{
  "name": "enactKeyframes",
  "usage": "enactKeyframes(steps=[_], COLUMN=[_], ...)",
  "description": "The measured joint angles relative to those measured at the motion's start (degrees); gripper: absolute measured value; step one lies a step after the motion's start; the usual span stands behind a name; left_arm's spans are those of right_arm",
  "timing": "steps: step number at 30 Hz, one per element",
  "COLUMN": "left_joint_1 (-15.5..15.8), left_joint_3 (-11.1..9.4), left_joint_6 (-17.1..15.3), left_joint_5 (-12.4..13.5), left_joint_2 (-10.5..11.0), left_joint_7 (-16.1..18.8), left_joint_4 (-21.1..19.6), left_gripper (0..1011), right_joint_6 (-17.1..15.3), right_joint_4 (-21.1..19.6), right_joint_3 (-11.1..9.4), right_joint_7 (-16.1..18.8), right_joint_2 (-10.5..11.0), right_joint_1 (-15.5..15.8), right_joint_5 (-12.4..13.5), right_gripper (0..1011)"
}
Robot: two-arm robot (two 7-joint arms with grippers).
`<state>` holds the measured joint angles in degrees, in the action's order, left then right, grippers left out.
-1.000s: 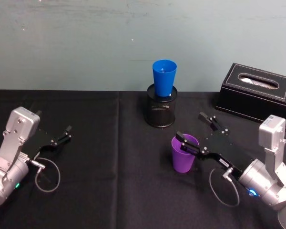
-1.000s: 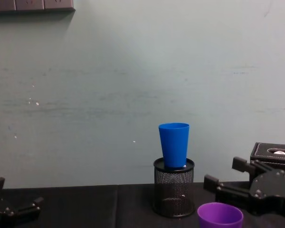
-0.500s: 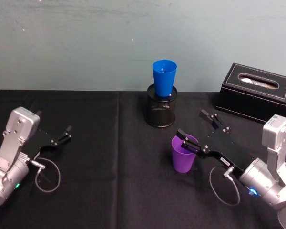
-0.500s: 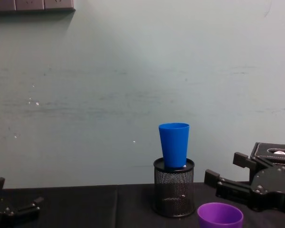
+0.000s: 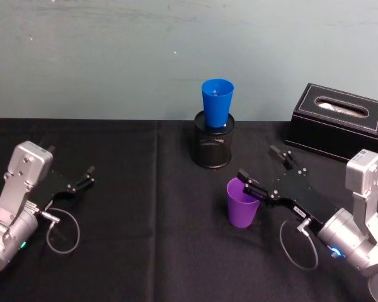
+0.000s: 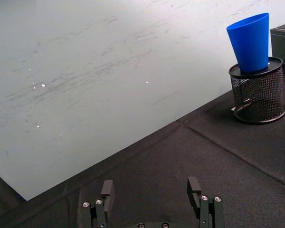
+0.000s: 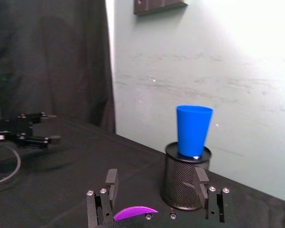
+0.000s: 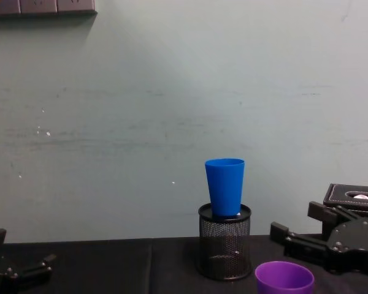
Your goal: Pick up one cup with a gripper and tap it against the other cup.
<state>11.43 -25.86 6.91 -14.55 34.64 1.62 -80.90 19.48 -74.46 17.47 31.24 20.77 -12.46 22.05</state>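
The purple cup (image 5: 242,202) is stood upright on the black tabletop (image 5: 145,233), mouth up, just ahead of the right gripper (image 5: 268,170), whose fingers (image 5: 249,181) are spread wide and nothing is pinched between them. One fingertip is seen over the cup's rim on its near side, while the other finger (image 5: 286,158) is held well clear beyond it; whether the rim is actually touched cannot be told. The spread is kept as the gripper is drawn back from the cup. Farther out from those fingers, past the cup, the blue cup (image 5: 217,103) is seated upright on an upturned black wire-mesh pen holder (image 5: 212,146), raised there as the thing to be tapped. To the far side of the right gripper a black tissue box (image 5: 342,125) is set near the wall.

The left gripper (image 5: 79,180) is held low above the tabletop well apart from both cups, its fingers (image 6: 107,191) spread and empty.

In the chest view the purple cup's body is cut off at the lower edge, so its base is not seen; in the right wrist view a mere sliver of purple rim (image 7: 134,212) shows between the fingers, and the cup's depth relative to them is hard to judge
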Motion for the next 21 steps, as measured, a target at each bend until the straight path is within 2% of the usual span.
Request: enactKeyframes(steps=[14, 21], left_joint_1=[0.0, 0.0], left_joint_3=[0.0, 0.0], left_joint_6=[0.0, 0.0], left_joint_5=[0.0, 0.0], left_joint_2=[0.0, 0.0], left_joint_7=[0.0, 0.0], left_joint_4=[0.0, 0.0], left_gripper=[1011, 1012], right_joint_6=[-4.6, -6.4], right_joint_4=[0.3, 0.1], right_joint_3=[-3.2, -4.9], right_joint_7=[-6.0, -10.2], right_joint_2=[-1.9, -2.9], right_joint_1=[0.7, 1.3], right_joint_5=[-0.2, -2.2], right_gripper=[1003, 1003])
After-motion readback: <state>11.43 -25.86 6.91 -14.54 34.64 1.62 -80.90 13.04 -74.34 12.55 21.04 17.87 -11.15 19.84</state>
